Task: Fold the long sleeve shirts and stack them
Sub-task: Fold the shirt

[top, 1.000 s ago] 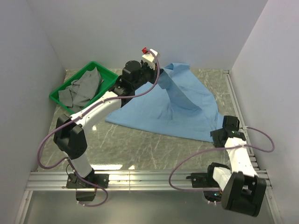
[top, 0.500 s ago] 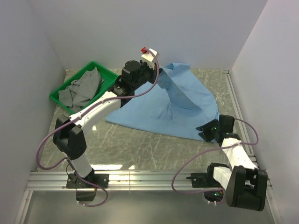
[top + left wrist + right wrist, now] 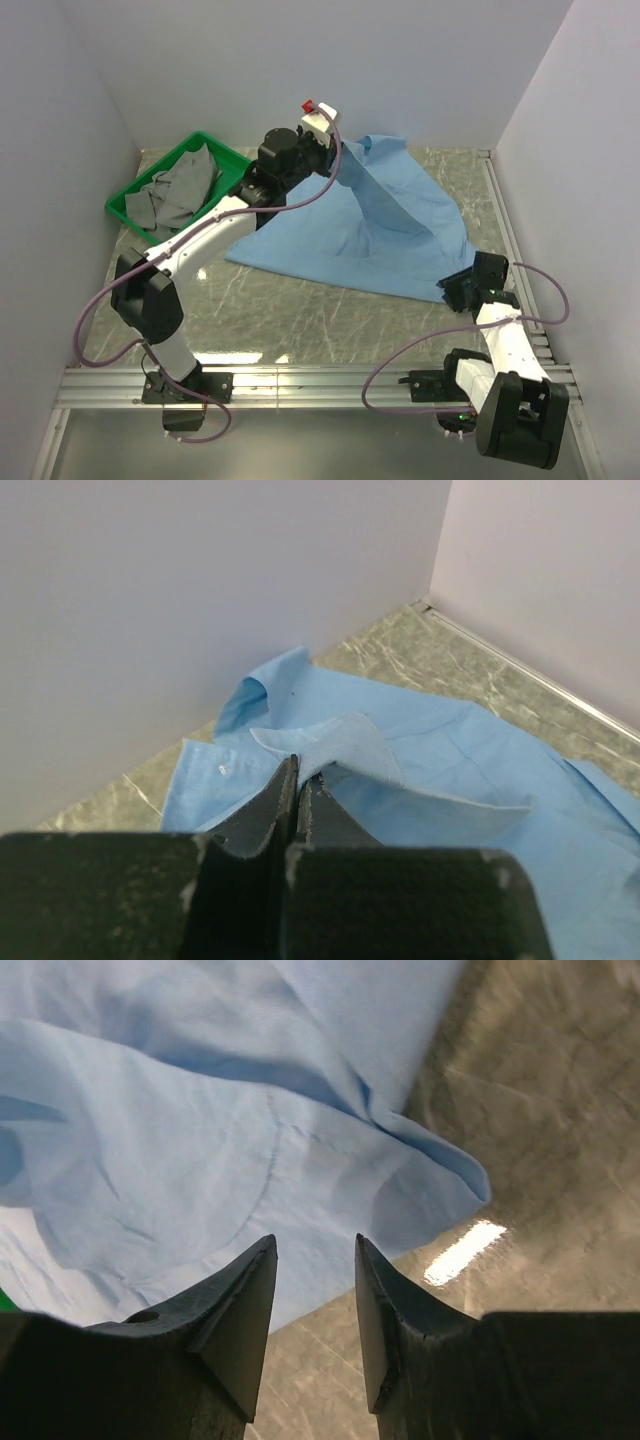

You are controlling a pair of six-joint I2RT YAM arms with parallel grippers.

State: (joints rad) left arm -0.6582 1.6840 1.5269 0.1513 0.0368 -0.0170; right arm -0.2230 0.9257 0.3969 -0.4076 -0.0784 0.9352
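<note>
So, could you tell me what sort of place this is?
Likely a robot test cell: plain white walls enclose a marble-pattern table, and an aluminium rail runs along its near edge.

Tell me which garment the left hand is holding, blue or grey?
The light blue shirt, spread on the table: the left hand is shut on a raised fold of it. The grey garment lies in the green bin.

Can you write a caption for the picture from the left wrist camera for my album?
Left gripper, jaws shut, pinching a fold of the light blue shirt above the table.
</note>
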